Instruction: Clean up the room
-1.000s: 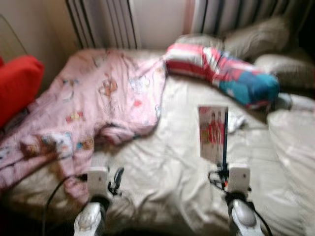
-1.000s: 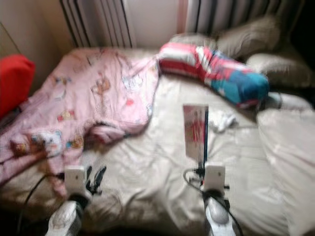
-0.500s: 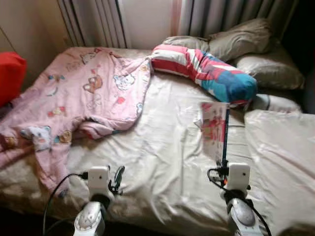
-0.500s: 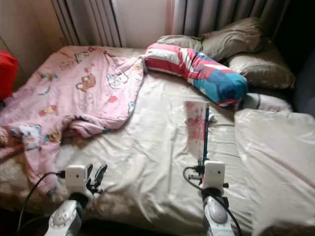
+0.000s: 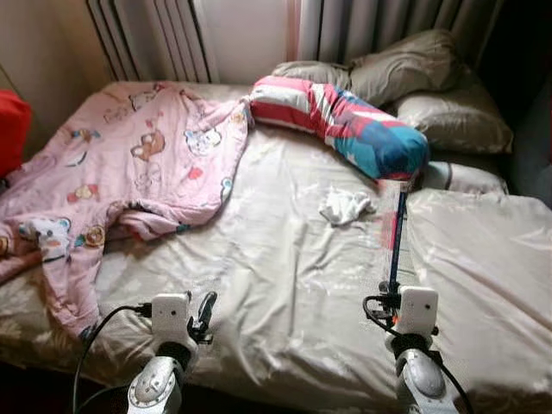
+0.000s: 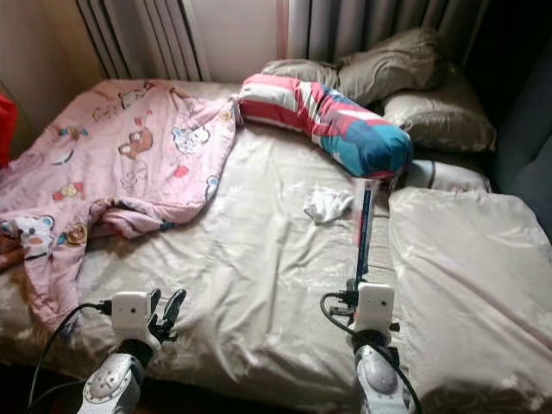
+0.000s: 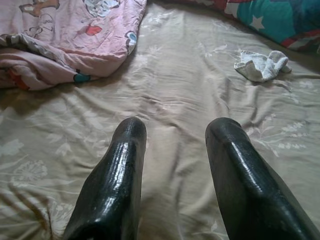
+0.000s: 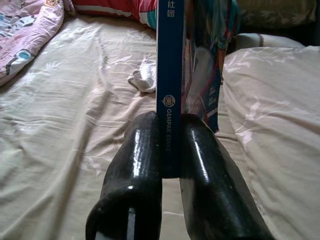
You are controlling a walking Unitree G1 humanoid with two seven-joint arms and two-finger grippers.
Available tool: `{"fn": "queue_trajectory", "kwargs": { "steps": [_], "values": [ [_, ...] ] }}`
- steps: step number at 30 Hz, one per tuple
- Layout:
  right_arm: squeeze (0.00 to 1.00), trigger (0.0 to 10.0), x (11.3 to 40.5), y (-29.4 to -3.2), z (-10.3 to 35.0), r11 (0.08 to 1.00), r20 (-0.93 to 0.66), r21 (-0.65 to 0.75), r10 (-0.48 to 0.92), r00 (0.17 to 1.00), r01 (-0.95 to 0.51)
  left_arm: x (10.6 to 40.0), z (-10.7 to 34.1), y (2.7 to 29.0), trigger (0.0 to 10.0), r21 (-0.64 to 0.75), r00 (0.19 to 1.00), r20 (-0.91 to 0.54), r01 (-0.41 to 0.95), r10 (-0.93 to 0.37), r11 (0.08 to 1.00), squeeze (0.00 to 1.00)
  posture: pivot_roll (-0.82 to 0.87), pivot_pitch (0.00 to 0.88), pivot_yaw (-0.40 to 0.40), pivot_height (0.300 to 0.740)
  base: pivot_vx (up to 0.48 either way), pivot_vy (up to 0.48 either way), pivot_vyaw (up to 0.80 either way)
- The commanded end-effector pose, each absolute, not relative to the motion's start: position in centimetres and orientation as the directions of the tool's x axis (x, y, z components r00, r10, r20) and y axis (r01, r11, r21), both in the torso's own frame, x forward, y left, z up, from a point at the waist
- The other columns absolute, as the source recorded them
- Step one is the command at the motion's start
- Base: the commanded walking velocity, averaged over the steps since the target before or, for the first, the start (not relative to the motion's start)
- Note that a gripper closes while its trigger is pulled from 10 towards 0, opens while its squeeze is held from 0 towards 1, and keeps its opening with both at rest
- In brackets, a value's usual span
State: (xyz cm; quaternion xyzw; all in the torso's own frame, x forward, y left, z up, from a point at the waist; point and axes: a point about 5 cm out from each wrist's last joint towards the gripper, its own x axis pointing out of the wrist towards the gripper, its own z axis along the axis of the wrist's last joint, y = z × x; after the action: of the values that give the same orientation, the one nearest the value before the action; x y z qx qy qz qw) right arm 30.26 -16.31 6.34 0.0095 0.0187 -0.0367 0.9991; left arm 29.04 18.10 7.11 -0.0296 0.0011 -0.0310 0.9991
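Holding a thin book [image 5: 392, 226] upright above the bed [image 5: 285, 285], the right gripper [image 5: 390, 274] appeared in the left eye view with the book edge-on, its blue spine toward the robot, above the beige sheet just beside a crumpled white cloth [image 5: 345, 206]. Left gripper [image 5: 203, 309] hovered low at the bed's near edge. A pink printed blanket [image 5: 138, 164] lay heaped at the robot's left; a striped red, white and teal bolster [image 5: 345, 125] and grey pillows [image 5: 423, 69] lay at the head. Right eye view: same layout. Left wrist view: jaws stood apart with nothing between them, glossy black fingers [image 7: 117, 175] over wrinkled floral-patterned sheet. Right wrist view: jaws were closed on the lower end of the spine, the glossy cover fanning slightly to one side. Judgement: book looked light, stiff along the spine, floppy and slick at the pages; gripping near the spine seemed soundest. The cloth looked soft and limp, best pinched at a raised fold.
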Motion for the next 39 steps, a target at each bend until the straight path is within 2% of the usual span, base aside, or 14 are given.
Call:
{"fn": "queue_trajectory", "kwargs": {
  "steps": [1, 26, 39],
  "values": [
    [0.00, 10.0, 30.52, -16.09, 7.02, 0.998, -0.004, 0.018, -0.065, 0.998, 0.065, 28.63, 6.60, 18.58, 10.0, -0.055, 0.998, -0.021, 0.052, -0.054, 0.997, 0.00, -0.03, 0.202, 0.017, 0.740, 0.000, 0.000, 0.00],
    [0.00, 10.0, 30.63, -16.12, 6.85, 0.997, -0.021, 0.028, -0.072, 0.997, 0.072, 28.64, 6.73, 18.48, 10.0, -0.062, 0.998, -0.019, 0.059, -0.060, 0.996, 0.00, -0.02, 0.214, 0.020, 0.740, 0.000, 0.000, -0.75],
    [0.00, 10.0, 30.71, -16.12, 7.17, 0.997, 0.003, 0.020, -0.072, 0.997, 0.071, 28.57, 6.70, 18.65, 10.0, -0.054, 0.998, -0.019, 0.050, -0.051, 0.997, 0.00, -0.02, 0.217, 0.017, 0.740, 0.000, -0.056, 0.00]
  ]
}}
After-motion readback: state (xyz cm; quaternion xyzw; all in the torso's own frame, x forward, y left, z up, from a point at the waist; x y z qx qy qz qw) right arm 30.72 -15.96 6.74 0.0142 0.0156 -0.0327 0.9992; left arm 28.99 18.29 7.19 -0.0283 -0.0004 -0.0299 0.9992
